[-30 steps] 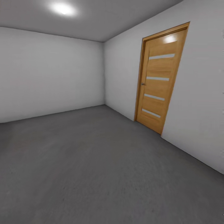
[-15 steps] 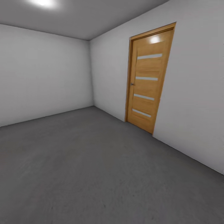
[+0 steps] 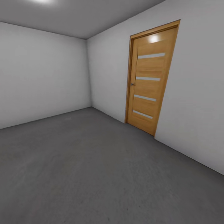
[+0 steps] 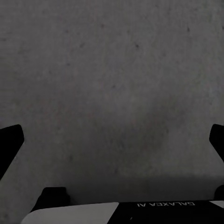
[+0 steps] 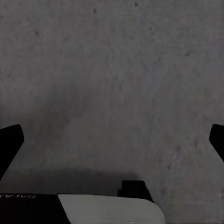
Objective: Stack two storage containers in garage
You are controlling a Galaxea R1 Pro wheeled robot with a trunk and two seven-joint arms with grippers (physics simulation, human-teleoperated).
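I am in the garage, a bare room with white walls and a dark grey concrete floor (image 3: 93, 168). The two storage containers are out of view. In the left wrist view my left gripper (image 4: 112, 144) is open, its black fingertips (image 4: 9, 144) spread wide over the bare floor (image 4: 112, 84), with nothing between them. In the right wrist view my right gripper (image 5: 112, 142) is open too, its fingertips (image 5: 9, 142) far apart above the same concrete (image 5: 112, 74), holding nothing.
A shut wooden door (image 3: 151, 79) with several pale horizontal strips stands in the white wall (image 3: 199, 93) on the right. Another white wall (image 3: 40, 74) closes the far side and meets it at a corner. A ceiling light (image 3: 43, 1) glows at the top.
The whole head view has swung: the door and the room's corner shifted left, then the door came slightly nearer. This is camera motion, not the room's things.
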